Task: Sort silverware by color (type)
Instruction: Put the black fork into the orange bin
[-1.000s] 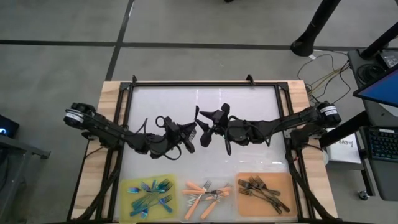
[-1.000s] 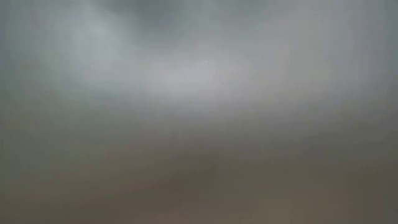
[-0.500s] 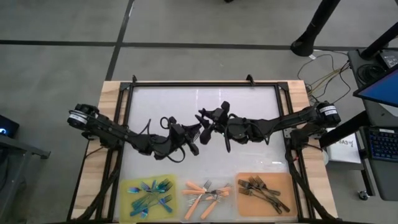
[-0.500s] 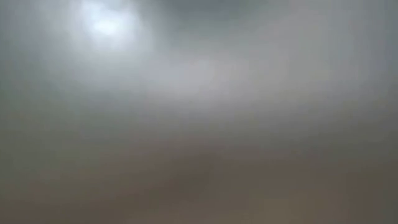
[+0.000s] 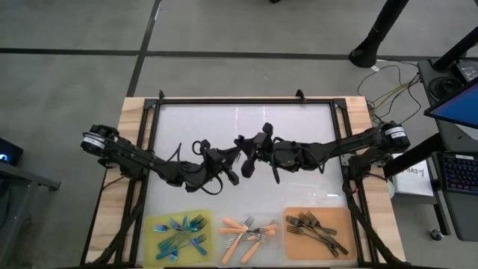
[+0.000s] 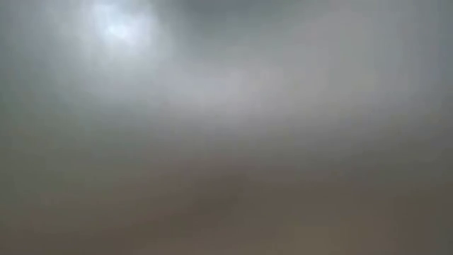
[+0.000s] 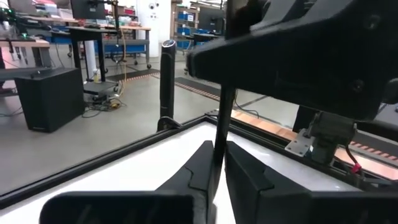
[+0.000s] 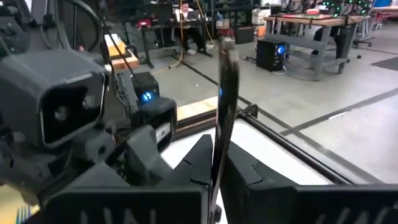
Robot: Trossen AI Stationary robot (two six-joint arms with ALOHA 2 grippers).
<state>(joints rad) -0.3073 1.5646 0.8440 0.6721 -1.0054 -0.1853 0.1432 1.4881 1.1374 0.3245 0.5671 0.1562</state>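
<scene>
Over the middle of the white table top, my left gripper [image 5: 233,160] and my right gripper [image 5: 246,152] meet tip to tip, both level and both shut on one dark fork [image 8: 225,87]. The fork also shows in the left wrist view as a thin dark bar [image 7: 222,106]. Along the near edge lie three piles: blue-teal forks [image 5: 179,230] on a yellow mat, orange-handled forks [image 5: 246,230], and dark forks [image 5: 317,230] on an orange mat. The low view shows only grey blur. My left gripper pinches the fork's thin shaft [image 7: 217,134] between its two fingers, coming level from the table's left, fingers across the shaft. The fork is clear of the table. My right gripper pinches the same shaft [image 8: 219,137] between its two fingers, level from the table's right and across it. One end [image 8: 225,43] sticks out past the fingers.
A black frame [image 5: 239,101] borders the white top, with wooden strips at left and right. Off the table's right side stand cables, a stand's foot [image 5: 370,54] and a keyboard [image 5: 455,173].
My right gripper, wide open around the fork a second ago, has shut on it while my left gripper kept its hold. Both hands have stayed nearly in place over the middle of the table.
</scene>
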